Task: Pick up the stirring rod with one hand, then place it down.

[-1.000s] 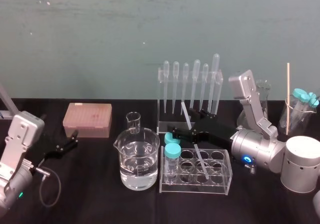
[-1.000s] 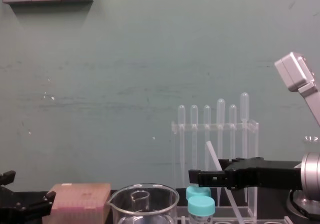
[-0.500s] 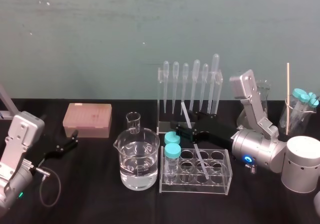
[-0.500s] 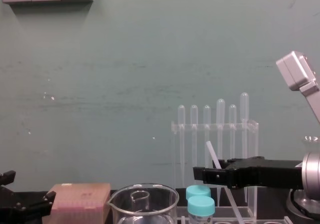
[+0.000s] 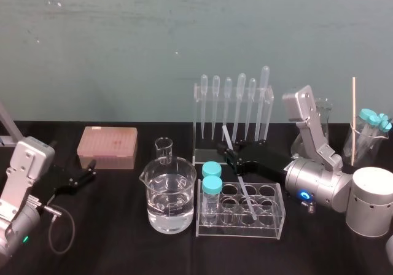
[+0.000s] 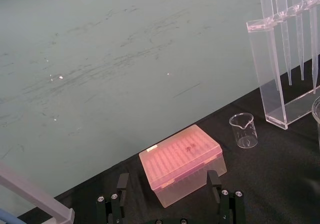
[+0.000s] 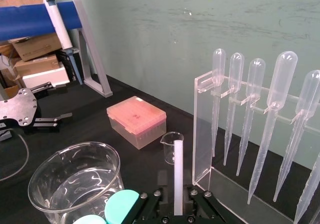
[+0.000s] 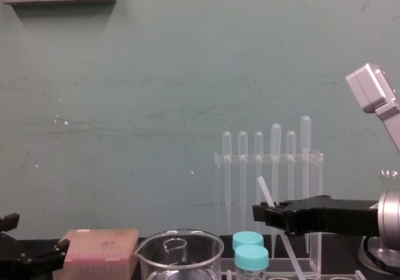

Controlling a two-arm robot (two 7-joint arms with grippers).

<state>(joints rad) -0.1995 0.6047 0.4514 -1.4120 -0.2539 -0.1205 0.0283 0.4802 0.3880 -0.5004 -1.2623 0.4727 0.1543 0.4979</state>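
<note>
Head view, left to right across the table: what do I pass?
left tool → pink tip box → large beaker → blue-capped tubes → stirring rod with the right tool at it → wooden stick

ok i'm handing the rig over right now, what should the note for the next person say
Left gripper: open, parked at far left by the pink box.
Right gripper: at the upper part of the rod; whether it has a grip cannot be confirmed.
Rod: leaning, lower end in the tube rack, top towards the pipette stand.
Done: right gripper is at the rod.
Left: confirm the grip, lift the rod out, then put it down.
</note>
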